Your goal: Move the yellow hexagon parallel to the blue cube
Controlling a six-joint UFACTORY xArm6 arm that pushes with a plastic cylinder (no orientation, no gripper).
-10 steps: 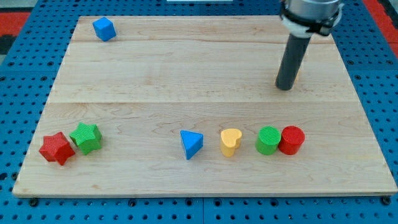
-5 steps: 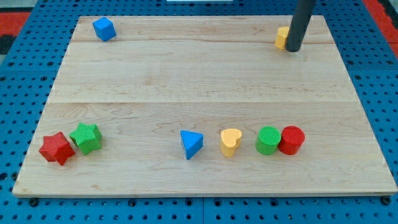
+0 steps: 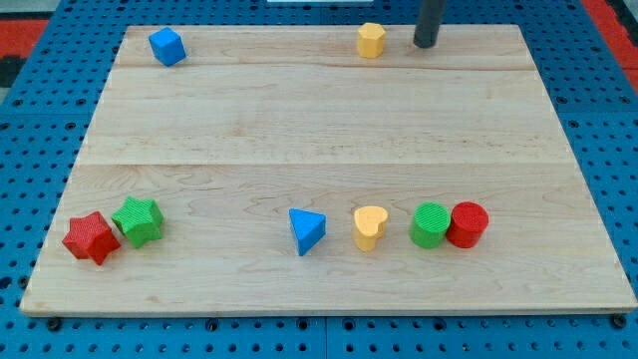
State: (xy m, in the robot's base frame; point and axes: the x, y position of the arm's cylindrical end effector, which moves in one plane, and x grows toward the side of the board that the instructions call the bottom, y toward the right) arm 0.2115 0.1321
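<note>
The yellow hexagon [image 3: 371,40] lies near the board's top edge, right of centre. The blue cube [image 3: 166,46] sits at the top left, at about the same height in the view. My tip [image 3: 426,44] stands on the board just right of the yellow hexagon, a small gap apart from it. The rod rises out of the view's top.
Along the bottom lie a red star [image 3: 90,237] touching a green star [image 3: 138,220] at the left, then a blue triangle [image 3: 306,230], a yellow heart [image 3: 370,227], and a green cylinder [image 3: 431,224] touching a red cylinder [image 3: 468,224]. The wooden board [image 3: 319,130] rests on blue pegboard.
The yellow hexagon has slid left along the top edge, from the right side to right of centre. My tip moved toward the top edge and then left behind it.
</note>
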